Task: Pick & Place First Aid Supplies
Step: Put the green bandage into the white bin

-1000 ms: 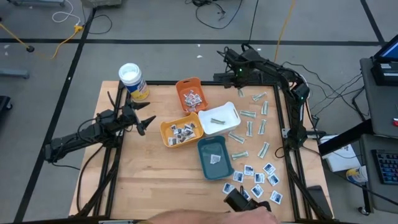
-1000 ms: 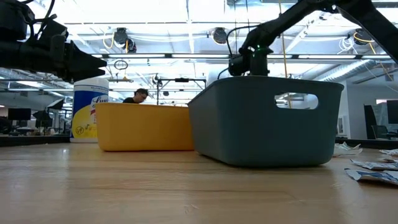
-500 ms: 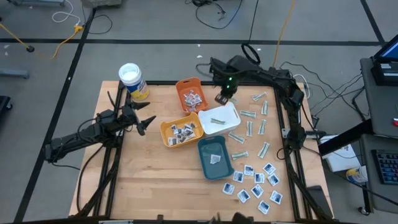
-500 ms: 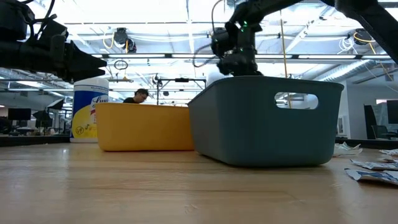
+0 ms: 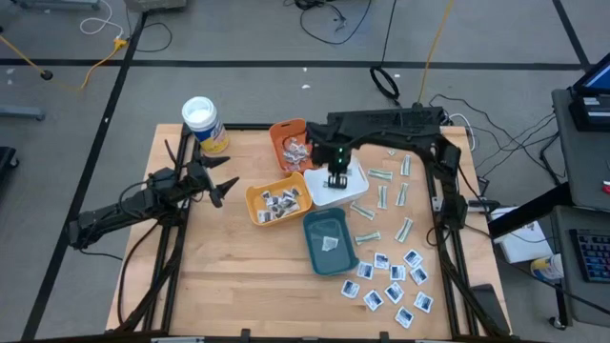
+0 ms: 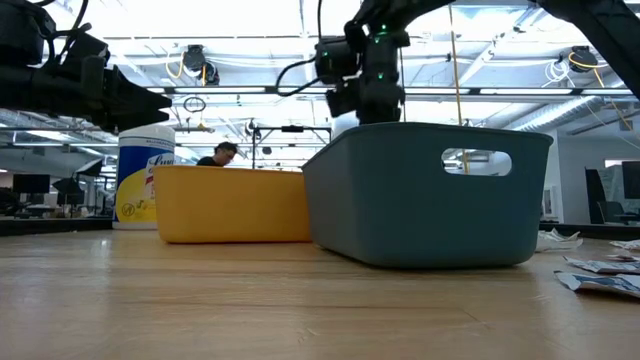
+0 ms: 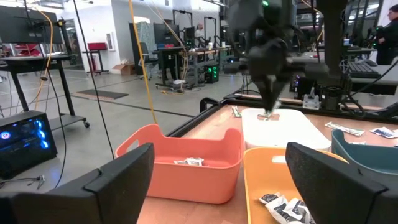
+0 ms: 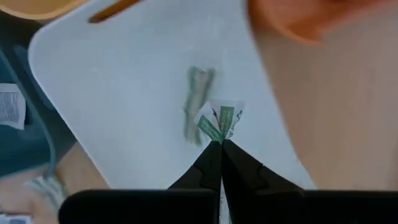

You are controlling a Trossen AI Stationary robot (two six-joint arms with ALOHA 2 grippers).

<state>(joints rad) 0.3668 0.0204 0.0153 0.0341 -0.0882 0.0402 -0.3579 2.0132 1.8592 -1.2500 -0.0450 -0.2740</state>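
Note:
My right gripper (image 5: pixel 336 179) points down over the white tray (image 5: pixel 357 177), shut on a narrow white-and-green strip packet (image 8: pixel 221 120). Another pale green strip (image 8: pixel 198 102) lies on that tray's floor. More strips (image 5: pixel 391 195) lie on the table at the right, and square white sachets (image 5: pixel 391 281) lie near the front right. My left gripper (image 5: pixel 221 188) waits open over the table's left side, level, with nothing between its fingers (image 7: pixel 124 180). My right gripper pinches one end of the strip packet (image 8: pixel 219 132) between its two fingertips (image 8: pixel 209 160), coming from above and pointing down. The rest of the packet sticks out below the tips, lifted clear above the white tray's floor (image 7: pixel 280 124).
An orange tray (image 5: pixel 291 143) with sachets, a yellow-orange tray (image 5: pixel 276 200) with sachets and a teal tray (image 5: pixel 329 240) with one packet surround the white tray. A white-lidded canister (image 5: pixel 203 124) stands at the far left corner. Bare wood lies at the near left.
My right gripper has swung from the table's far right corner toward the left, coming over the white tray, and its wrist has rolled about its downward axis. It has stayed shut.

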